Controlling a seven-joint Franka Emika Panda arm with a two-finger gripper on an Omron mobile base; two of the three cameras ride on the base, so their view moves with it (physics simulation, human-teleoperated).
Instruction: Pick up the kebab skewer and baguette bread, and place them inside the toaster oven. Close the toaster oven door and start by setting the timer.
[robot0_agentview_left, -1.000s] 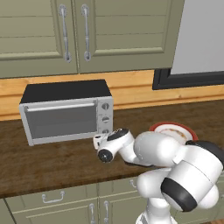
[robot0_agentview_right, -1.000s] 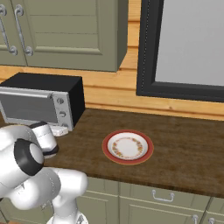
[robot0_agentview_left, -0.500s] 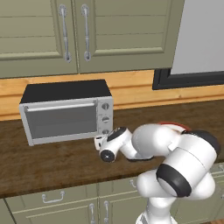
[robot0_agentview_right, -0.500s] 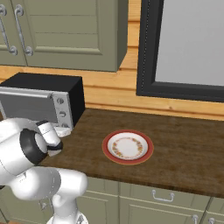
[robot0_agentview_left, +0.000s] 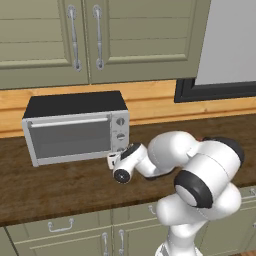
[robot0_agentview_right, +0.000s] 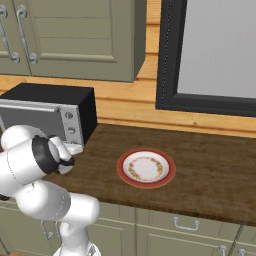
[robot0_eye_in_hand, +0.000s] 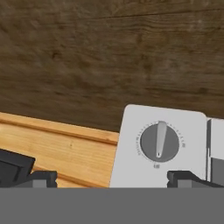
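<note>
at the oven's knob column: jaws wide, timer dial ahead

on the wooden counter (robot0_agentview_left: 60, 185) the toaster oven (robot0_agentview_left: 75, 127) sits with its toaster oven door (robot0_agentview_left: 70, 137) shut. the gripper (robot0_eye_in_hand: 111, 177) stands spread, its fingertips (robot0_eye_in_hand: 186, 177) flanking a round knob (robot0_eye_in_hand: 159, 141) on the silver panel, not touching. the dial is likely rigid, smooth and small, so it may slip; pinching across its raised pointer ridge looks best. a plate (robot0_agentview_right: 146, 168) lies bare, well apart.

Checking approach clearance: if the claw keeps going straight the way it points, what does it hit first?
Probably the toaster oven control panel: a round knob sits between the open claw tips. Depth is unclear.
</note>
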